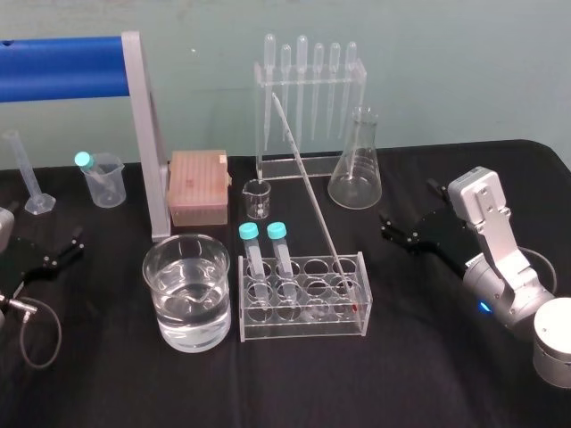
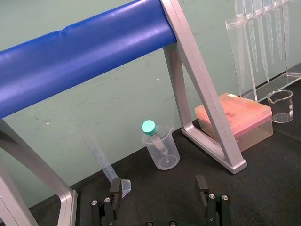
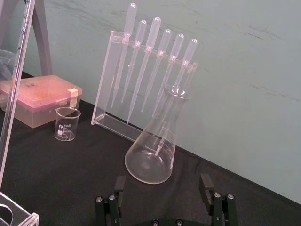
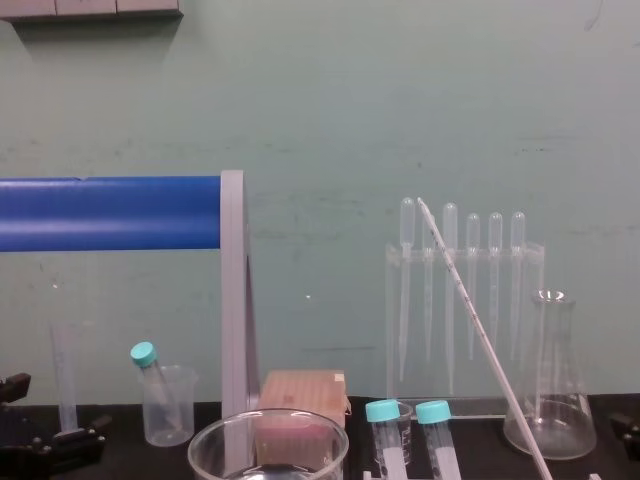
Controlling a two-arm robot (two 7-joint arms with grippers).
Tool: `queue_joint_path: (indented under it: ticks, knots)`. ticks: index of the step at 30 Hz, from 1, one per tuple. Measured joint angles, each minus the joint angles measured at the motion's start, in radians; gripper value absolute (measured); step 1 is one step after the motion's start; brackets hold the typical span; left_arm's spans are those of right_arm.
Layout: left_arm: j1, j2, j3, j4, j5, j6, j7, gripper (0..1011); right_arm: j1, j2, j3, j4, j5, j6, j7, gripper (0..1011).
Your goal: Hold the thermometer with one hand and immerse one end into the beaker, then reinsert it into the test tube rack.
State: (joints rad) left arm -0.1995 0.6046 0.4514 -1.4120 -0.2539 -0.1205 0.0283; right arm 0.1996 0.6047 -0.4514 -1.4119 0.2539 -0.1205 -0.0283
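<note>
The thermometer [image 1: 312, 201] is a long thin glass rod leaning up and to the left out of the clear test tube rack [image 1: 303, 328], with its reddish tip low in a right-hand hole. It also crosses the chest view as the thermometer [image 4: 480, 335] and the right wrist view as the thermometer [image 3: 16, 80]. The wide beaker [image 1: 187, 290], part full of clear liquid, stands just left of the rack. My right gripper [image 1: 409, 209] rests open on the table right of the rack, its fingers [image 3: 205, 184] facing the conical flask. My left gripper [image 1: 61, 248] lies open at the far left, with nothing between its fingers [image 2: 202, 188].
Two teal-capped tubes [image 1: 259, 254] stand in the rack's left holes. Behind it are a small beaker [image 1: 257, 198], a pink tip box [image 1: 198, 185], a pipette stand [image 1: 308, 107] and a conical flask [image 1: 357, 165]. A blue-barred frame [image 1: 147, 134] rises at the left, by a plastic beaker [image 1: 103, 178] and a measuring cylinder [image 1: 31, 174].
</note>
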Motion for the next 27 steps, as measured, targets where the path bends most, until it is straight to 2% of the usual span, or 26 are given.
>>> queue_joint_path:
  ticks: [27]
  knots:
    - [0.000,0.000,0.000,0.000,0.000,0.000,0.000,1008,0.000,0.000,0.000,0.000,0.000,0.000,0.000,1000]
